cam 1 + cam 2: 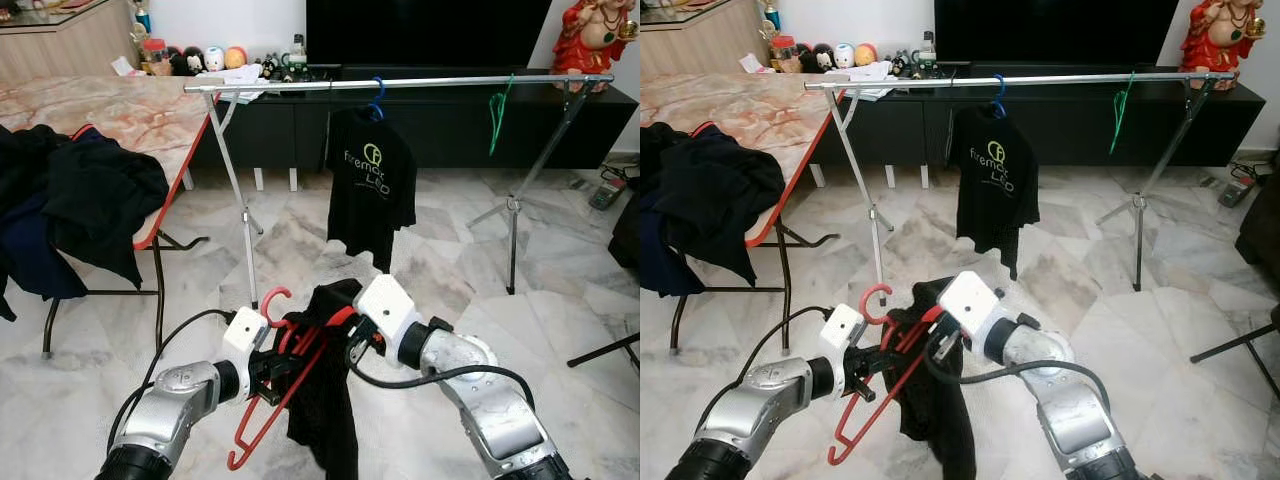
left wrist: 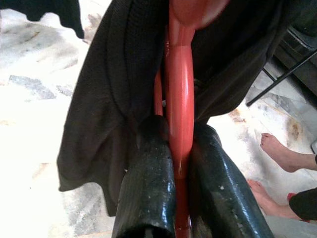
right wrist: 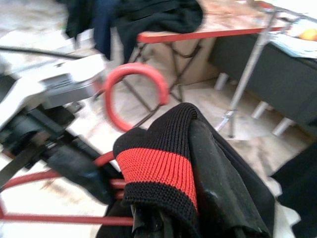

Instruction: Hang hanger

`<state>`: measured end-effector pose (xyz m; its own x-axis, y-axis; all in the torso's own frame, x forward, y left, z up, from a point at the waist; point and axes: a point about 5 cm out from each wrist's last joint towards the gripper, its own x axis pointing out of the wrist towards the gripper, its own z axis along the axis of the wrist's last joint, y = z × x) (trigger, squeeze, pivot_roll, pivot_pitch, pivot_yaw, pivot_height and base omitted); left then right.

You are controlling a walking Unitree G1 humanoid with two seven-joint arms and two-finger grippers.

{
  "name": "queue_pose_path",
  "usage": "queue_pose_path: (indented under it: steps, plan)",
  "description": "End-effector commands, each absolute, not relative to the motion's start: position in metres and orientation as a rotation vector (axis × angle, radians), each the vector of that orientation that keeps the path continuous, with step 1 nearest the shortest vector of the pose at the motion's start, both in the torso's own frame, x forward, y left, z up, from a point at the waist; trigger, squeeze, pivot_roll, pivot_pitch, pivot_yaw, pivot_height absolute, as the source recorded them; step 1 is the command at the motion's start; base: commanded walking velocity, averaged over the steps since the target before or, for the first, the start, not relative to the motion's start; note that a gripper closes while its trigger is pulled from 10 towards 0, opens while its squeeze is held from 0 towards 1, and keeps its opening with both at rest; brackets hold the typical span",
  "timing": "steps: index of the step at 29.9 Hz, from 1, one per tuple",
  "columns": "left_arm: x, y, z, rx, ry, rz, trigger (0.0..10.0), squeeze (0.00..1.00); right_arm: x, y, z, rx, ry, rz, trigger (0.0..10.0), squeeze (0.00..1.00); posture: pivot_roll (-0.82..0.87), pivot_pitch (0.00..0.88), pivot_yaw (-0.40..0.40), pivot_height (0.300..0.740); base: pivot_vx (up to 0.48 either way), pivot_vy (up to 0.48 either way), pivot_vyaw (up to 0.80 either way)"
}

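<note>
My left gripper (image 2: 181, 129) is shut on the bar of a red hanger (image 2: 179, 99), low in front of me; the hanger's hook (image 3: 134, 68) points up. A black garment (image 1: 325, 400) with a red-striped knit edge (image 3: 156, 168) hangs over the hanger. My right gripper (image 1: 352, 345) is shut on that edge, right beside the left gripper (image 1: 275, 368). Farther ahead stands a silver clothes rail (image 1: 400, 83). It carries a black T-shirt (image 1: 372, 185) on a blue hanger (image 1: 377, 100) and a bare green hanger (image 1: 497, 110).
A folding table (image 1: 130, 110) heaped with dark clothes (image 1: 90, 200) stands at the left, next to the rail's left leg (image 1: 240, 200). A black TV cabinet (image 1: 450, 125) lies behind the rail. A black stand leg (image 1: 605, 352) juts in at the right. A person's bare feet (image 2: 282, 151) are nearby.
</note>
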<state>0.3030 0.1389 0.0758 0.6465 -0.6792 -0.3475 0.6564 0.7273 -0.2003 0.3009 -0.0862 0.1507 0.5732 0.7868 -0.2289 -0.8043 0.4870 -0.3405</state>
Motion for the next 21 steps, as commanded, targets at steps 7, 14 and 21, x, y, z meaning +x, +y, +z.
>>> queue_pose_path:
  steps: [7,14,21]
  plan:
    - [0.303,0.138,0.087,-0.102,0.368,-0.783,10.0,0.00,0.296,-0.076,0.164,-0.487,-0.046,1.107,10.0,0.00,0.05,0.111,0.030,0.740,0.000,0.000,0.00]
    - [0.307,0.139,0.093,-0.130,0.332,-0.756,10.0,0.00,0.292,-0.084,0.156,-0.559,0.019,1.145,10.0,0.00,0.05,0.113,0.028,0.740,0.000,0.000,0.00]
    - [0.309,0.138,0.096,-0.151,0.308,-0.755,10.0,0.00,0.296,-0.095,0.149,-0.571,0.062,1.085,10.0,0.12,0.04,0.111,0.026,0.740,0.000,0.000,0.00]
